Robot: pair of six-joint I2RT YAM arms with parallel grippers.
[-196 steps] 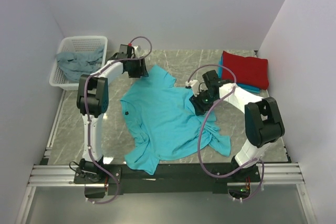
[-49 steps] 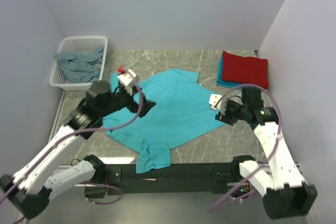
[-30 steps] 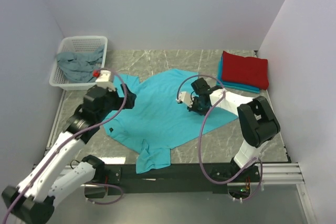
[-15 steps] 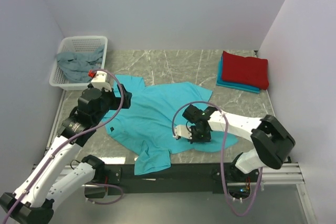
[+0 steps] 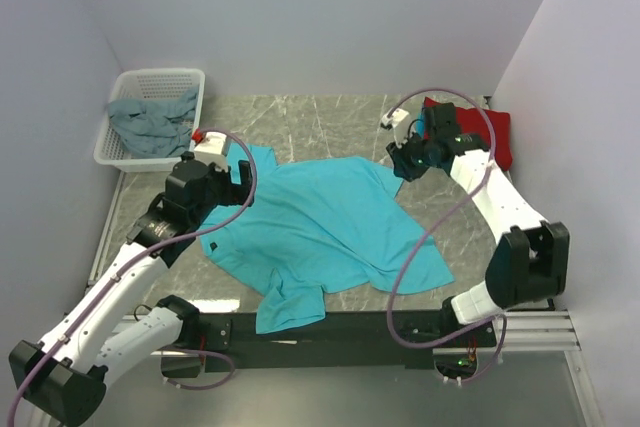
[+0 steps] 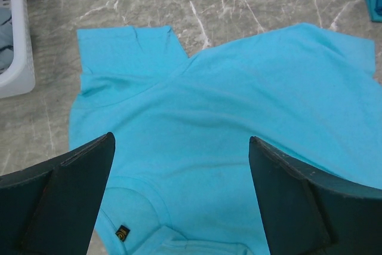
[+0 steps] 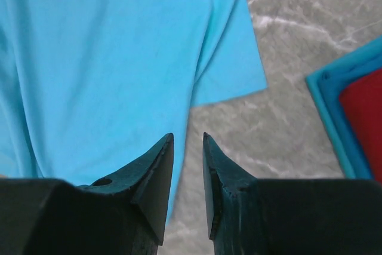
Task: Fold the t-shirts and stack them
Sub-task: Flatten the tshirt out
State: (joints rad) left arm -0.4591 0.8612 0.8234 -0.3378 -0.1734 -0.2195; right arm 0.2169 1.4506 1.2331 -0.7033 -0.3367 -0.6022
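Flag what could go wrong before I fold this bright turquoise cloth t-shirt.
The bright turquoise cloth t-shirt drapes its near corner over the grey marble table edge; a pull may drag it off. The right gripper hovers near the folded red-on-turquoise shirt stack; a swing could knock it.

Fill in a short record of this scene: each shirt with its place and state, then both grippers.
Spread shirt: turquoise t-shirt, lying unfolded on the table
Stack: red t-shirt, folded, on a folded turquoise-blue t-shirt, far right
Basket: white basket, far left, holding a crumpled grey-blue t-shirt
Left gripper: wide open, empty, above the spread shirt's sleeve side
Right gripper: jaws slightly apart, empty, above the spread shirt's edge nearest the stack
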